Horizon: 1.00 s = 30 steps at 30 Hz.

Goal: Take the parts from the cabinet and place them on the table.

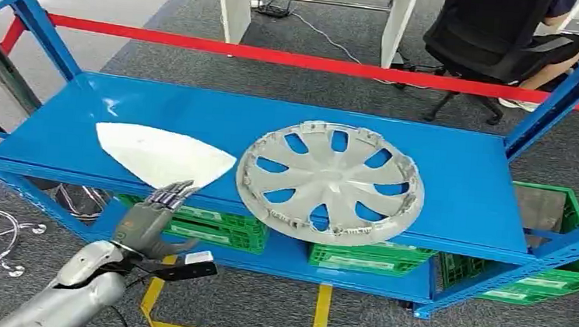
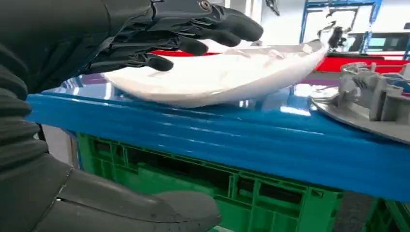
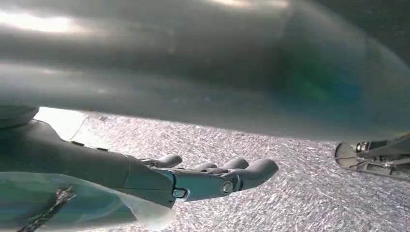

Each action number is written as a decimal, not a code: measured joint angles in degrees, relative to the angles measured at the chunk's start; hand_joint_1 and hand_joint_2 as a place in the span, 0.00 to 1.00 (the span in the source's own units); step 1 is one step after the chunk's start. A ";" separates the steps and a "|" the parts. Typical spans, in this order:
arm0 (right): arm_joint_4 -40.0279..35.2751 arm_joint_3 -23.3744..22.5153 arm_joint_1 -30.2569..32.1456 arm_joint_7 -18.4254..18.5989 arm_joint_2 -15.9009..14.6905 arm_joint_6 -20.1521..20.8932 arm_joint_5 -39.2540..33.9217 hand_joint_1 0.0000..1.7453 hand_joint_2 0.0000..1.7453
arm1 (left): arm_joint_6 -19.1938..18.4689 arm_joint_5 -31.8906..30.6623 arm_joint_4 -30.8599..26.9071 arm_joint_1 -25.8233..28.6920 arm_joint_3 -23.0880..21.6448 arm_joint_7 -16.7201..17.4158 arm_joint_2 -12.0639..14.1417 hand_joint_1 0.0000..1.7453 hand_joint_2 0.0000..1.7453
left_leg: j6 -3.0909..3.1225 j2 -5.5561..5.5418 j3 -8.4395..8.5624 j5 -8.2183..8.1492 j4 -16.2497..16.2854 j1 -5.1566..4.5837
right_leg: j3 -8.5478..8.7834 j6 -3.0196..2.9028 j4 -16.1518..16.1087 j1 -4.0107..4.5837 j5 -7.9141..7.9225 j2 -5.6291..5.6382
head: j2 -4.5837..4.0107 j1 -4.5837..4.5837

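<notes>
Two parts, a white curved plastic panel (image 1: 163, 156) and a silver-grey spoked hubcap (image 1: 330, 181), remain on the blue metal shelf (image 1: 464, 185); left hand (image 1: 149, 219), fingers apart and empty, reaches over the panel's near edge, right hand (image 3: 203, 179) hangs empty, fingers loosely spread.

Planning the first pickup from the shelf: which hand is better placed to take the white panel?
Left. The left hand is at the shelf edge, fingers spread above the white panel. The right hand hangs over the floor.
</notes>
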 joint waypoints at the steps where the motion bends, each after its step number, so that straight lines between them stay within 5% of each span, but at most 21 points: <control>1: 0.02 0.00 0.01 -0.02 -0.04 0.02 0.00 0.00 0.00 | 0.06 0.26 0.00 -0.01 -0.02 0.00 0.18 0.00 1.00 | 0.00 0.00 0.00 0.00 0.00 0.00 | 0.00 0.00 0.00 0.00 0.00 0.00 | 0.00 -0.02; 30: 0.50 0.00 0.21 -0.50 -0.63 0.04 0.00 0.00 0.00 | 3.28 -1.18 0.13 0.02 -1.42 0.98 4.79 0.00 1.00 | 0.00 0.00 0.00 0.00 0.00 0.00 | 0.00 0.00 0.01 0.00 0.00 -0.01 | 0.00 -0.02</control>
